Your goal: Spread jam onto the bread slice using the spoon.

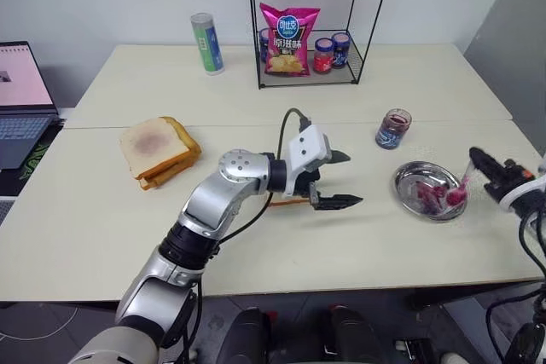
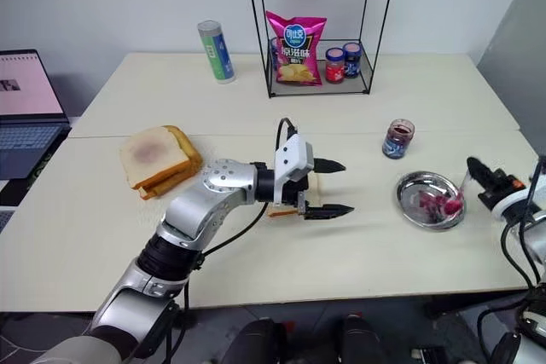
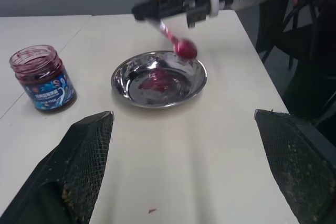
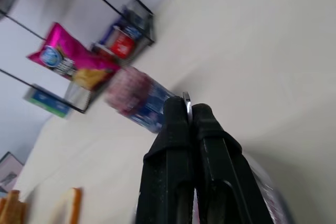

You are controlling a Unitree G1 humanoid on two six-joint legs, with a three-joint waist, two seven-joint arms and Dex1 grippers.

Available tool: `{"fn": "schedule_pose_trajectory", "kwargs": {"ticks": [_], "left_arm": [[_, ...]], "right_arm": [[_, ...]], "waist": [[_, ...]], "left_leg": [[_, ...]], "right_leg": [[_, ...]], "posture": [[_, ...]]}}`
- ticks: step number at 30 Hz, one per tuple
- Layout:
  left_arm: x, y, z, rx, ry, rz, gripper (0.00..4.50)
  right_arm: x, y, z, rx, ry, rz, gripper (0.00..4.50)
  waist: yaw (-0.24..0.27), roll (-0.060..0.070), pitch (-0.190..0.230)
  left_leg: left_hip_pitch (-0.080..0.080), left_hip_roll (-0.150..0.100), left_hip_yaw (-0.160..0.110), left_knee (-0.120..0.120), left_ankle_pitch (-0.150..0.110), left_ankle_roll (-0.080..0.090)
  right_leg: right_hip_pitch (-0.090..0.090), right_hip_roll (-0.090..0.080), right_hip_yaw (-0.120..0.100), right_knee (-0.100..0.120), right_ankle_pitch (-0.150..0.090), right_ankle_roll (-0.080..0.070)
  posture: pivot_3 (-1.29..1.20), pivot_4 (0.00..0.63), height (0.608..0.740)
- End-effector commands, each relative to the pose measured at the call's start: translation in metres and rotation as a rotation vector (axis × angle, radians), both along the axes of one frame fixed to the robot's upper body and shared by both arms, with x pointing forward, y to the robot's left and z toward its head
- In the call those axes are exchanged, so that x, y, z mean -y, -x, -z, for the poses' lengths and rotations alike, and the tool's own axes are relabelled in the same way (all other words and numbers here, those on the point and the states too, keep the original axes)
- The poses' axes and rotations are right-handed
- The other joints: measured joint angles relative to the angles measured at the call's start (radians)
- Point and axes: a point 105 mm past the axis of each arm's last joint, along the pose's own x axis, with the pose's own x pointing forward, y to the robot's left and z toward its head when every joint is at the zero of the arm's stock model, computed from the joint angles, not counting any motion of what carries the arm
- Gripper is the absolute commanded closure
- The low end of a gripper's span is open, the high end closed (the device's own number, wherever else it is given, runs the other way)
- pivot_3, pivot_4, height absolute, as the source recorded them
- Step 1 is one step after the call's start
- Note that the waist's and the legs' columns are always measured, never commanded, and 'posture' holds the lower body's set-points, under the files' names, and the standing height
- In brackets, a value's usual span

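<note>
My right gripper (image 1: 476, 158) is shut on the handle of the spoon (image 3: 176, 38) and holds it just over the round metal plate (image 1: 408, 178). The spoon's bowl is coated in red-purple jam. In the right wrist view the metal handle shows between the closed fingertips (image 4: 178, 109). More jam sits in the small glass jar (image 1: 393, 128) beyond the plate, and a blob of it lies on the plate. The bread slice (image 1: 147, 142), with a faint purple smear, lies on top of a bread stack at the left. My left gripper (image 1: 331, 181) is open and empty at mid-table, pointing toward the plate.
Another bread slice lies on the table under my left gripper. A wire shelf (image 1: 307, 19) at the back holds a pink chips bag and lidded jars. A tall can (image 1: 207, 43) stands to its left. A laptop (image 1: 21, 100) sits at the far left.
</note>
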Motion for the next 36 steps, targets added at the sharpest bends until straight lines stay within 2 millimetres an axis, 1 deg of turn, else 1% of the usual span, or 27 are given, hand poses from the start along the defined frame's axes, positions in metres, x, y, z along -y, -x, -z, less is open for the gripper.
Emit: {"fn": "schedule_pose_trajectory", "kwargs": {"ticks": [1, 4, 6, 9, 11, 13, 18, 20, 23, 31, 36], "left_arm": [[-0.004, 0.001, -0.017, 0.031, 0.061, 0.0, 0.0], [-0.003, -0.004, -0.023, 0.029, 0.109, -0.035, 0.0], [-0.003, -0.008, -0.028, 0.023, 0.153, -0.067, 0.0], [-0.002, -0.011, -0.031, 0.016, 0.195, -0.095, 0.0], [-0.003, -0.014, -0.035, 0.012, 0.241, -0.137, 0.0], [-0.004, -0.019, -0.036, 0.011, 0.27, -0.188, 0.0], [-0.004, -0.021, -0.036, 0.0, 0.3, -0.244, 0.0], [-0.004, -0.02, -0.037, -0.001, 0.303, -0.252, 0.0], [-0.004, -0.019, -0.034, 0.005, 0.291, -0.262, 0.0], [-0.01, -0.02, -0.037, 0.014, 0.29, -0.306, 0.0], [-0.012, -0.019, -0.036, 0.014, 0.28, -0.323, 0.0]], "right_arm": [[-0.022, -0.002, -0.044, 0.111, 0.089, -0.021, 4.42], [-0.031, -0.011, -0.064, 0.153, 0.162, 0.02, 4.42], [-0.039, -0.024, -0.081, 0.193, 0.217, 0.063, 4.42], [-0.049, -0.037, -0.096, 0.238, 0.265, 0.096, 4.42], [-0.06, -0.054, -0.106, 0.278, 0.313, 0.132, 4.42], [-0.066, -0.07, -0.111, 0.308, 0.369, 0.176, 4.42], [-0.064, -0.102, -0.113, 0.349, 0.445, 0.274, 4.42], [-0.067, -0.112, -0.113, 0.362, 0.459, 0.283, 4.42], [-0.073, -0.126, -0.108, 0.364, 0.496, 0.287, 4.42], [-0.092, -0.142, -0.099, 0.368, 0.493, 0.251, 4.42], [-0.095, -0.146, -0.088, 0.35, 0.504, 0.248, 4.42]], "waist": [[0.0, 0.0, 0.0], [-0.002, 0.0, 0.0], [-0.002, 0.0, 0.0], [-0.002, 0.0, 0.0], [-0.002, 0.0, 0.0], [-0.006, 0.0, 0.0], [-0.01, 0.0, 0.0], [-0.011, 0.0, 0.0], [-0.017, 0.0, 0.0], [-0.021, 0.0, 0.0], [-0.021, 0.0, 0.0]], "left_leg": [[0.0, 0.0, 0.0, 0.0, 0.0, 0.0], [0.0, -0.001, 0.001, 0.0, 0.0, 0.0], [0.0, -0.001, 0.001, 0.0, 0.0, 0.0], [0.0, -0.001, 0.001, 0.0, 0.0, 0.0], [-0.001, 0.0, 0.001, 0.0, 0.0, 0.0], [-0.001, -0.001, 0.003, 0.0, 0.0, 0.0], [-0.001, -0.001, 0.003, 0.0, 0.0, 0.0], [-0.001, -0.001, 0.004, 0.0, 0.0, 0.0], [-0.001, -0.001, 0.005, 0.0, 0.0, 0.001], [0.0, 0.0, 0.007, -0.001, 0.0, 0.001], [0.0, 0.0, 0.008, -0.001, 0.0, 0.001]], "right_leg": [[0.0, 0.0, 0.0, 0.0, 0.0, 0.0], [-0.001, 0.0, 0.002, 0.0, 0.0, 0.001], [-0.001, 0.0, 0.002, 0.0, 0.001, 0.001], [-0.001, 0.0, 0.002, 0.0, 0.001, 0.001], [-0.002, 0.001, 0.002, 0.0, 0.001, 0.001], [-0.002, 0.001, 0.004, 0.0, 0.001, 0.001], [-0.002, 0.001, 0.004, 0.0, 0.001, 0.001], [-0.003, 0.0, 0.004, -0.001, 0.001, 0.001], [-0.003, 0.0, 0.006, -0.001, 0.004, -0.003], [-0.003, 0.0, 0.007, 0.0, 0.004, -0.004], [-0.003, 0.0, 0.008, 0.0, 0.004, -0.004]], "posture": [[0.0, 0.15, 0.74], [0.0, 0.15, 0.74], [0.0, 0.15, 0.74], [0.0, 0.15, 0.74], [0.0, 0.15, 0.74], [0.0, 0.15, 0.74], [0.0, 0.15, 0.74], [0.0, 0.15, 0.74], [0.0, 0.15, 0.74], [0.0, 0.15, 0.74], [0.0, 0.15, 0.74]]}}
